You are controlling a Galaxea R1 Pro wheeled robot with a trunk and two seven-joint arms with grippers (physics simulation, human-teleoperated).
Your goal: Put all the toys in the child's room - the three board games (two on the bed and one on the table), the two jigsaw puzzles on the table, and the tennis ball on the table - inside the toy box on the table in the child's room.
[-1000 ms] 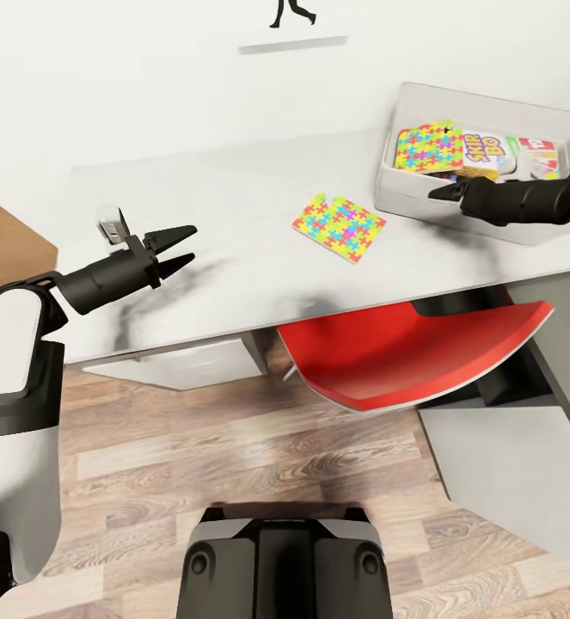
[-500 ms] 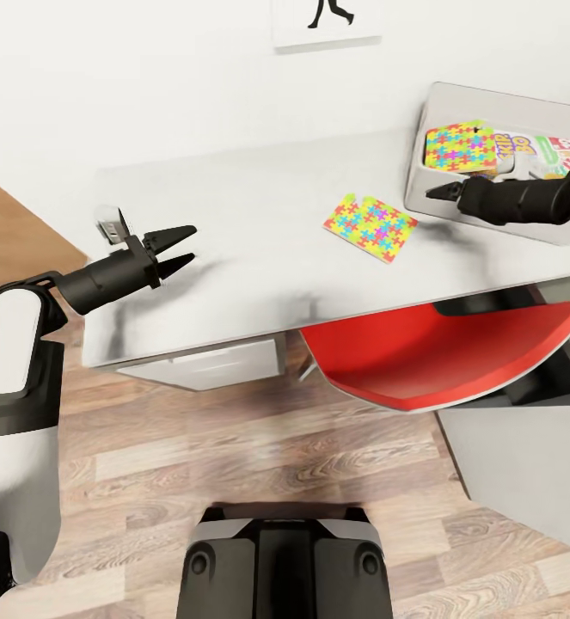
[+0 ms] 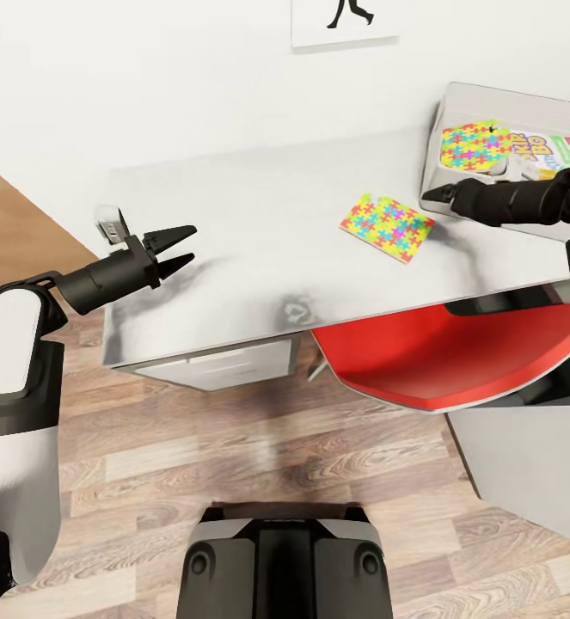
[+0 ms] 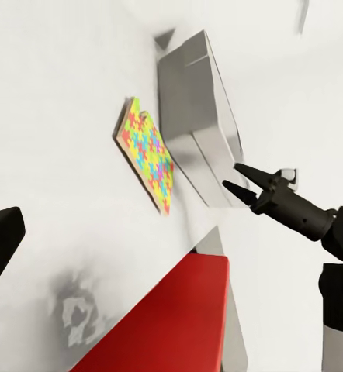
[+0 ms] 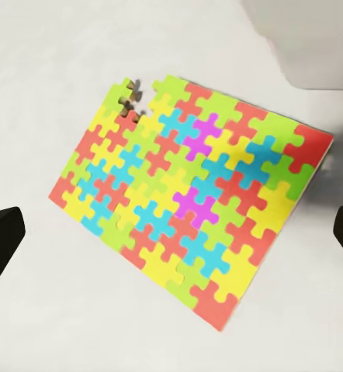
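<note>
**A:** Where are your hands?

**B:** Your right hand hangs open and empty above the flat multicoloured jigsaw puzzle square on the pale grey worktop. Your left hand is open, well apart.

**A:** The light-grey toy box?

**B:** Beside it, holding another puzzle square.

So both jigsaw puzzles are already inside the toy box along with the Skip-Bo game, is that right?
Not quite. Only one jigsaw puzzle is inside the toy box, beside the Skip-Bo game. The other jigsaw puzzle lies flat on the table, outside the box, as the head view shows. The right wrist view shows it below the open right gripper.
</note>
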